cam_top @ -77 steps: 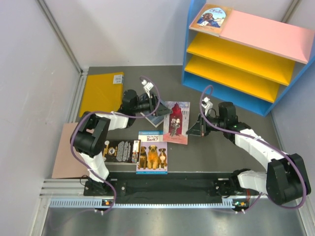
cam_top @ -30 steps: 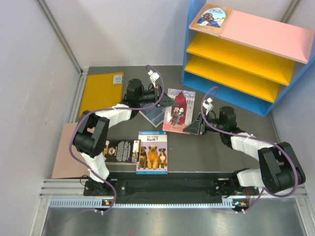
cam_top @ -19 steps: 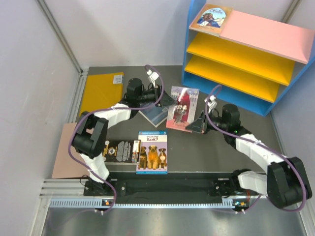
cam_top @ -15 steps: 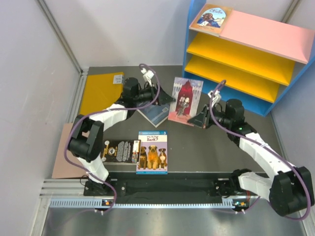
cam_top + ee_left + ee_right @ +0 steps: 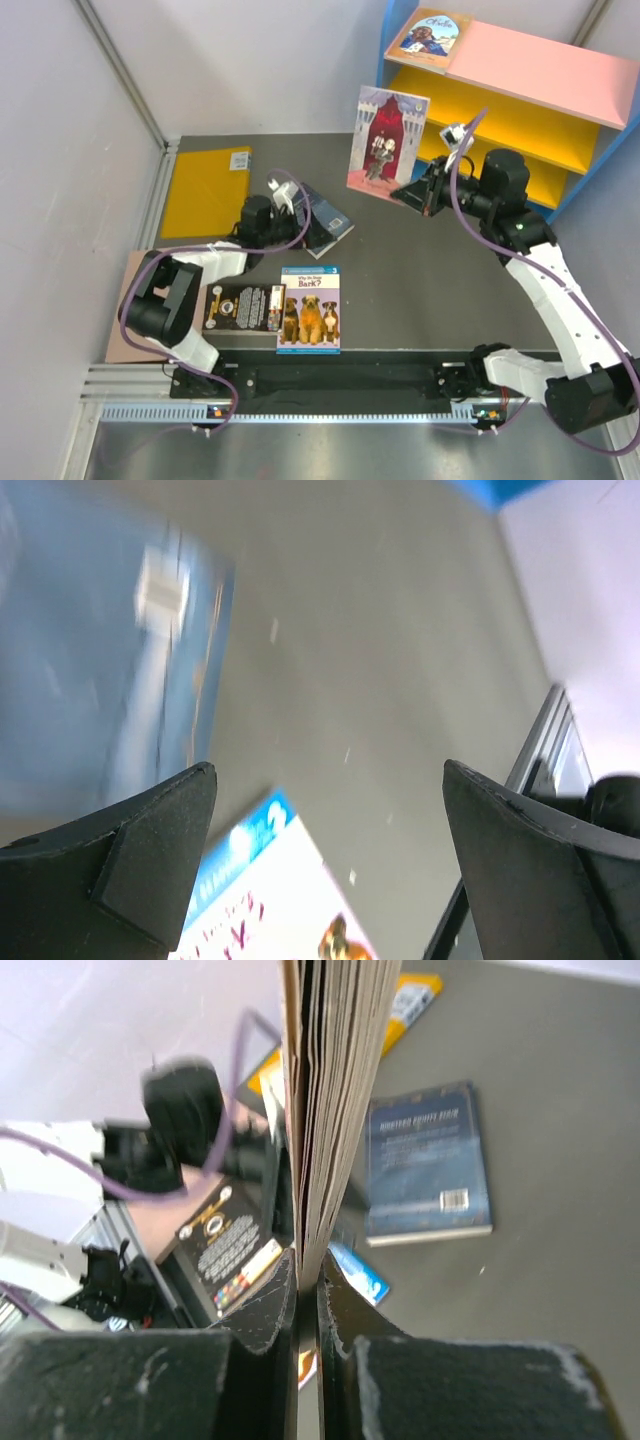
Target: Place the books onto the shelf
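top view: right hand [image 5: 405, 190] pinches the red-and-white book [image 5: 387, 143] upright in the air before the shelf [image 5: 530, 62], long axis vertical; the dog book [image 5: 310, 310] flat on the worktop [image 5: 420, 290] reads "bark?". left wrist: left hand [image 5: 328, 768] spread wide. right wrist: navy book [image 5: 425, 1165] shows a barcode.

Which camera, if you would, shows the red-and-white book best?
Top external: the red-and-white book shows its whole cover, held by the right end effector. The right wrist sees only page edges; the left wrist misses it.
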Motion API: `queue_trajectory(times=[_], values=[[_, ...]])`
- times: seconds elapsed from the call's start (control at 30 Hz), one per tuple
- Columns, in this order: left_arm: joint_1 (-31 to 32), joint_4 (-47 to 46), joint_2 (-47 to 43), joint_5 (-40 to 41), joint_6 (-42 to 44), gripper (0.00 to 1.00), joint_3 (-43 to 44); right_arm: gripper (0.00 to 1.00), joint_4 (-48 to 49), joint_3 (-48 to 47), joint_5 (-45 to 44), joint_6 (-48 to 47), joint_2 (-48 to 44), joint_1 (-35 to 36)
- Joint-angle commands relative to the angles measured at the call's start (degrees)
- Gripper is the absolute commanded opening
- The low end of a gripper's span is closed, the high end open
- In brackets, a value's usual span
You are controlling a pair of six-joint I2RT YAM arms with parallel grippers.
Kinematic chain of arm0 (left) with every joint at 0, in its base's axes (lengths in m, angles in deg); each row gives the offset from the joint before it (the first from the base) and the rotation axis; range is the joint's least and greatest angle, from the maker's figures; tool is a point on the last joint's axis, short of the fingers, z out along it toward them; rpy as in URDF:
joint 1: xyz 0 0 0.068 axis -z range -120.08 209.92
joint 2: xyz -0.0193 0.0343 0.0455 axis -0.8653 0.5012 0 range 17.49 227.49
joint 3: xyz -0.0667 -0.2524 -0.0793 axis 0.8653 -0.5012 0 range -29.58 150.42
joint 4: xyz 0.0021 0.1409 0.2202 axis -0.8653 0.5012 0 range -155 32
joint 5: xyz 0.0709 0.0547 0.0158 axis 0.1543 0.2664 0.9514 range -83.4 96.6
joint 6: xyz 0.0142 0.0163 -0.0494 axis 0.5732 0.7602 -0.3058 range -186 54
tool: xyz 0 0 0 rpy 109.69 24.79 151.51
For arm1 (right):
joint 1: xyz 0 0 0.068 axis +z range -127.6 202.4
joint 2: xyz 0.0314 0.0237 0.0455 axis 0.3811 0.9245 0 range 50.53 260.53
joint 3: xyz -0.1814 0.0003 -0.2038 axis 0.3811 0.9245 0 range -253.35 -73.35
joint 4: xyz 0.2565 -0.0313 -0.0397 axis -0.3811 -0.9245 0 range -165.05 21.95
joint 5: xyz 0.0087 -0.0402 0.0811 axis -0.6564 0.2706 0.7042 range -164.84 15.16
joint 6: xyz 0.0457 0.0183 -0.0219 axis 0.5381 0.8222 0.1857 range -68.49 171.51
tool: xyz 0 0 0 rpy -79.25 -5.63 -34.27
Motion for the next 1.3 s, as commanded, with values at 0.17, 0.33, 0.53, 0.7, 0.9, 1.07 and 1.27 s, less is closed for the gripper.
queue_trajectory(times=[0.17, 0.33, 0.53, 0.7, 0.9, 1.07, 1.27], values=[[11.2, -10.9, 1.7, 4.7, -2.4, 0.99, -10.7, 0.0, -2.1, -21.1, -3.5, 0.2, 11.5, -0.5], [18.7, -13.4, 5.6, 8.6, -2.6, 0.99, -10.5, 0.0, -3.8, -34.5, -3.4, 6.1, 20.1, -3.8], [22.1, -12.7, 8.9, 10.0, -1.6, 0.99, -8.7, 0.0, -2.1, -47.6, 1.2, 17.2, 28.4, -9.8], [22.3, -14.0, 11.1, 9.1, -2.3, 0.99, -8.6, 0.0, -0.9, -57.7, 4.9, 23.6, 34.0, -12.5], [22.8, -14.0, 12.4, 8.6, -2.2, 0.99, -7.9, 0.0, 6.0, -61.6, 9.8, 36.0, 41.0, -16.2], [22.8, -14.1, 12.5, 8.2, -2.2, 0.99, -7.9, 0.0, 11.1, -63.8, 14.1, 45.5, 46.8, -19.1], [23.1, -14.6, 12.4, 7.9, -2.3, 0.99, -7.9, 0.0, 10.0, -65.9, 13.4, 47.0, 48.4, -20.3]])
